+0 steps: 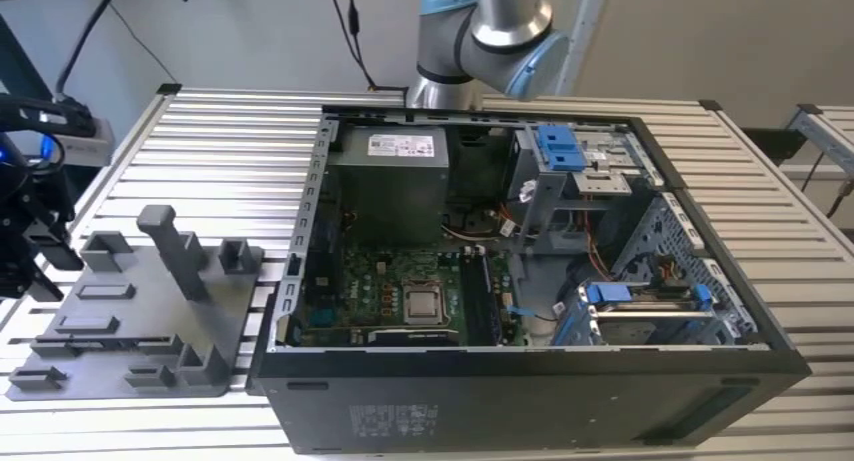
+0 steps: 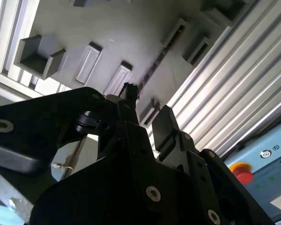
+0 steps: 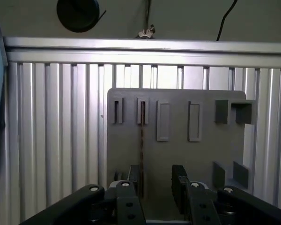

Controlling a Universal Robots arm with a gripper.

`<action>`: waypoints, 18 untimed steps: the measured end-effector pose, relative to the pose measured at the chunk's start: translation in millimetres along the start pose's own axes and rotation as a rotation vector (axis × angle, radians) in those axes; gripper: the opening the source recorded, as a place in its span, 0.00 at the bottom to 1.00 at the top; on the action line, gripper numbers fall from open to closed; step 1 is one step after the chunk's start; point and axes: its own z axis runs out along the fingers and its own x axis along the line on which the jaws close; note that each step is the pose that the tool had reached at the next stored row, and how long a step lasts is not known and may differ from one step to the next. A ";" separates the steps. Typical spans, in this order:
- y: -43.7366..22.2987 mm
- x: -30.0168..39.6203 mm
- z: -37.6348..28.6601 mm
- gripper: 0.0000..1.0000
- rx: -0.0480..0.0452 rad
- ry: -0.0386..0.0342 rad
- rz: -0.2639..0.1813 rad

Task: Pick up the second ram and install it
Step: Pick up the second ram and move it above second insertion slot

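Pincer (image 3: 157, 180) — jaws parted, empty, above grey holder tray (image 3: 203, 154). Second ram (image 3: 142, 140) — edge-up in tray slot, close beside one jaw. Risk: off-centre closure could tilt or jam it.

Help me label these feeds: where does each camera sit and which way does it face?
Exterior view: high, looking down on the table, open computer case and grey holder tray; an arm joint shows.
First wrist view: behind the open hand, facing past its fingers onto the tray.
Second wrist view: close beside the hand, looking slantwise along it at the tray.
Shared: both wrist views show the hand, tray and the second ram edge-on.
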 end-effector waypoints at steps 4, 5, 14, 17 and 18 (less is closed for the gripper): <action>-0.1 0.2 5.8 0.42 0.0000 0.0000 0.000; -0.2 0.2 7.0 0.42 0.0000 0.0000 0.000; -0.7 0.6 19.6 0.42 -0.0001 0.0001 0.000; -1.0 0.8 24.6 0.42 -0.0001 0.0001 0.000; -1.0 0.8 26.2 0.42 0.0001 0.0000 0.000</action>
